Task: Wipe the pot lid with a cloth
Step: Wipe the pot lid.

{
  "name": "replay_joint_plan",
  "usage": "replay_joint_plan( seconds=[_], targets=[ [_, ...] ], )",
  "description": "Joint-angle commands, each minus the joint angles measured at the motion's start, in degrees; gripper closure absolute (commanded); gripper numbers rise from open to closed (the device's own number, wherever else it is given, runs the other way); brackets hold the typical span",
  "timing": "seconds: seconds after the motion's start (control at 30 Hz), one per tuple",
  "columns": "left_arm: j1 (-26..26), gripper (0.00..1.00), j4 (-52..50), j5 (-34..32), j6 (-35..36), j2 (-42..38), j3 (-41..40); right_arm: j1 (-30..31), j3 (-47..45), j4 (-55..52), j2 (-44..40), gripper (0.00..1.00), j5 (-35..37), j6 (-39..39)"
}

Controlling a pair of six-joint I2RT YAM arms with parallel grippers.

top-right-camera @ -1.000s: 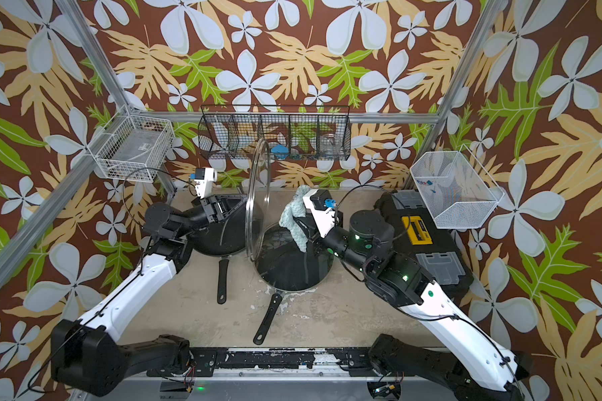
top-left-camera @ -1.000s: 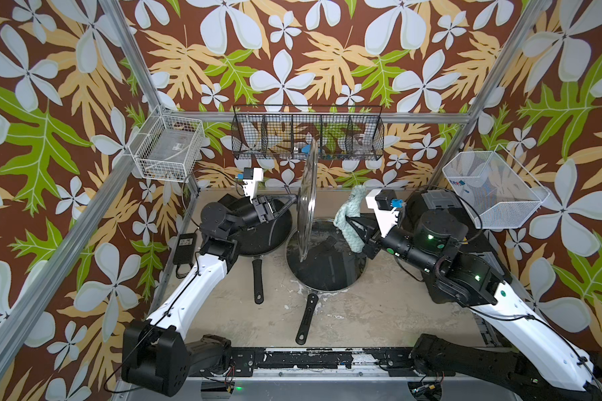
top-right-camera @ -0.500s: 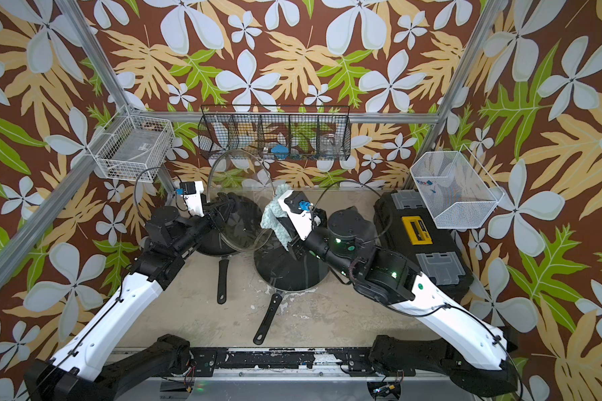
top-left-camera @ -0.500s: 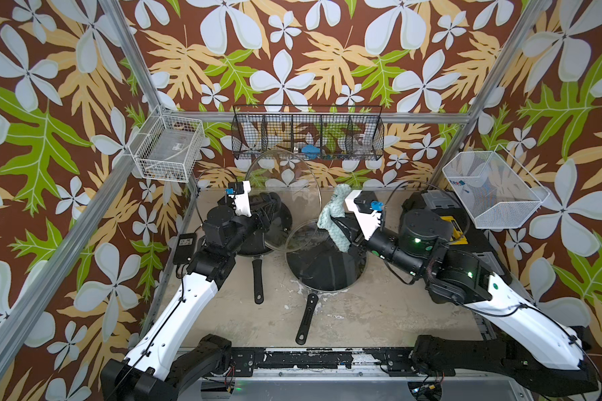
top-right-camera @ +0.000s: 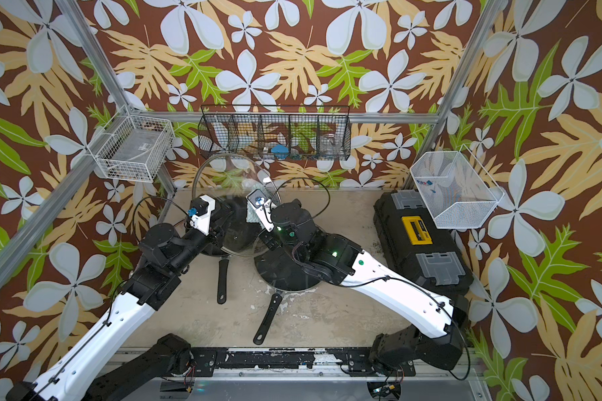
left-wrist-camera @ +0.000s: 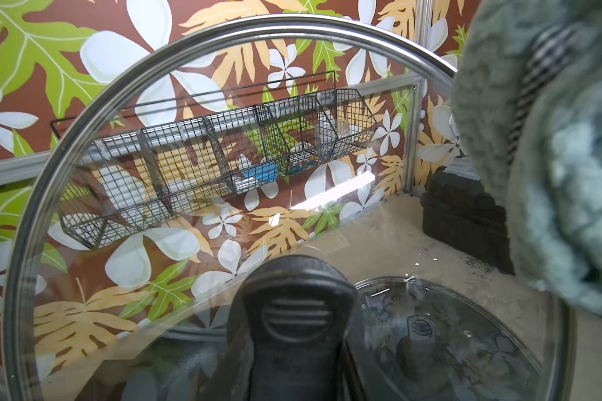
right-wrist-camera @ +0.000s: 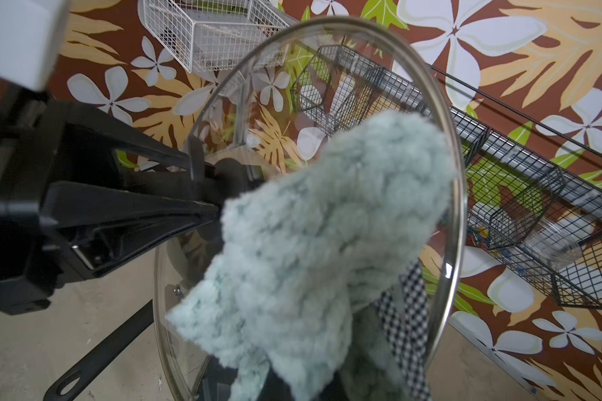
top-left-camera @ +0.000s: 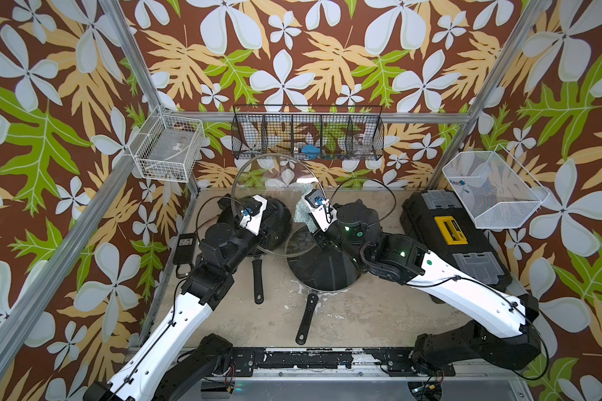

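A white wire basket (top-left-camera: 143, 163) at left held a clear pack (top-left-camera: 169, 145). The black rack (top-left-camera: 308, 119) behind held a blue thing (top-left-camera: 310, 149) and a clear cup (top-left-camera: 360, 140); the mesh bin (top-left-camera: 501, 211) on the right, small bits (top-left-camera: 461, 182). Below stood a pan (top-left-camera: 258, 281), a second pan (top-left-camera: 327, 277) bearing a smaller lid (top-left-camera: 303, 241), and a toolbox (top-left-camera: 456, 236). The left claw (right-wrist-camera: 212, 194) gripped the pot lid (top-left-camera: 275, 177) by its handle (left-wrist-camera: 292, 312), on edge; the right claw (top-left-camera: 306, 212), closed on the cloth (right-wrist-camera: 327, 243), held it against that lid.

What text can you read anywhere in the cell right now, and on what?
"FC": black power adapter, beside another mark too blurred to read.
Yellow plate on the black toolbox: print too small to read.
Label in the white wire basket: too small to read.
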Motion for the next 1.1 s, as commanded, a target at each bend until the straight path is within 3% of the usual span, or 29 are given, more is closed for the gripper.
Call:
replay_joint_plan(
  seconds=[0.0,0.33,0.4,0.6,0.73,0.83,1.07],
  targets=[
    [-0.08,1.00,10.82,-0.18,1.63,-1.07,0.25,0.20,-0.56,-1.04,0.89,1.00,0.77,0.27],
    [-0.11,1.00,10.68,1.06,-1.10,-1.33,1.01,5.74,-1.11,-0.18,7.73,1.00,-3.83,2.68],
    [-0.12,1.00,10.37,1.08,-0.99,-1.56,1.05,5.75,-1.25,0.29,7.79,1.00,-1.98,2.75],
    [-0.16,1.00,10.08,1.20,1.66,-2.13,0.03,2.98,-1.10,-0.45,3.95,1.00,3.52,1.96],
    [-0.16,1.00,8.48,3.65,9.31,-2.79,-1.32,-1.06,1.97,-1.06,3.00,1.00,4.85,0.33],
    [-0.16,1.00,8.53,2.51,10.94,-3.45,-1.95,-1.63,4.37,-1.80,3.82,1.00,5.63,-1.43],
    [-0.16,1.00,9.61,4.66,6.59,-3.38,-0.98,3.52,0.41,-1.36,6.79,1.00,0.93,1.27]
  ],
)
